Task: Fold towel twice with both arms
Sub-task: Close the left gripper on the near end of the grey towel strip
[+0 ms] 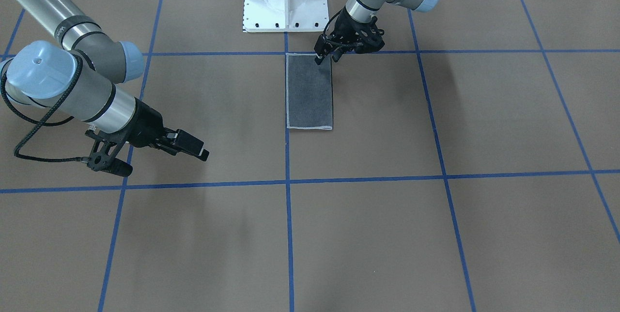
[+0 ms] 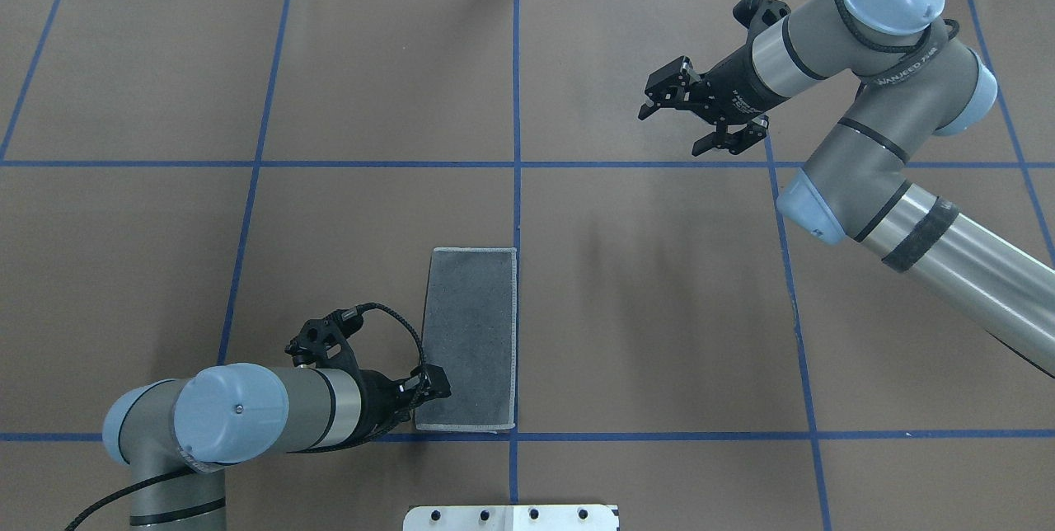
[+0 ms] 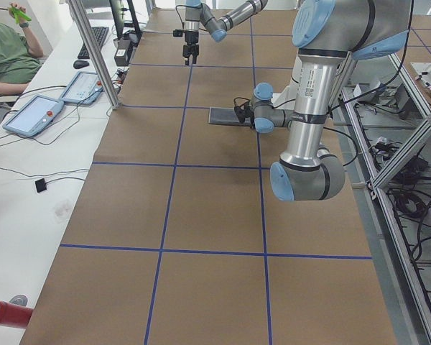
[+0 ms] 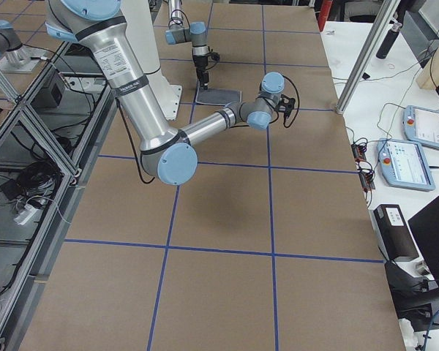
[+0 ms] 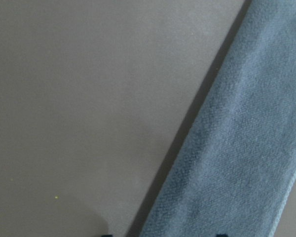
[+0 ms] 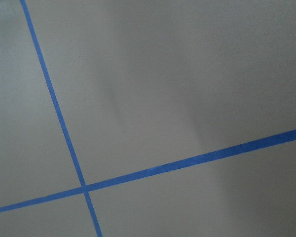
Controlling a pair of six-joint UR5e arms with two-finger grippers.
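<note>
The left tool point(image 2: 434, 389) sat at the towel's 7 o'clock corner in the overhead view, its fingers a modest gap apart and gripping nothing. The towel point(image 2: 470, 337) lay flat on the counter point(image 2: 659, 308) as a narrow strip, dark grey face up, its 3 o'clock edge along a blue tape line point(image 2: 517, 102). The right tool point(image 2: 669, 132) hung spread wide and empty, well apart toward 2 o'clock.

Bright, even overhead light throws soft, faint shadows across the table point(image 1: 368, 234), while the close-up towel point(image 5: 237, 148) looks blurred.
</note>
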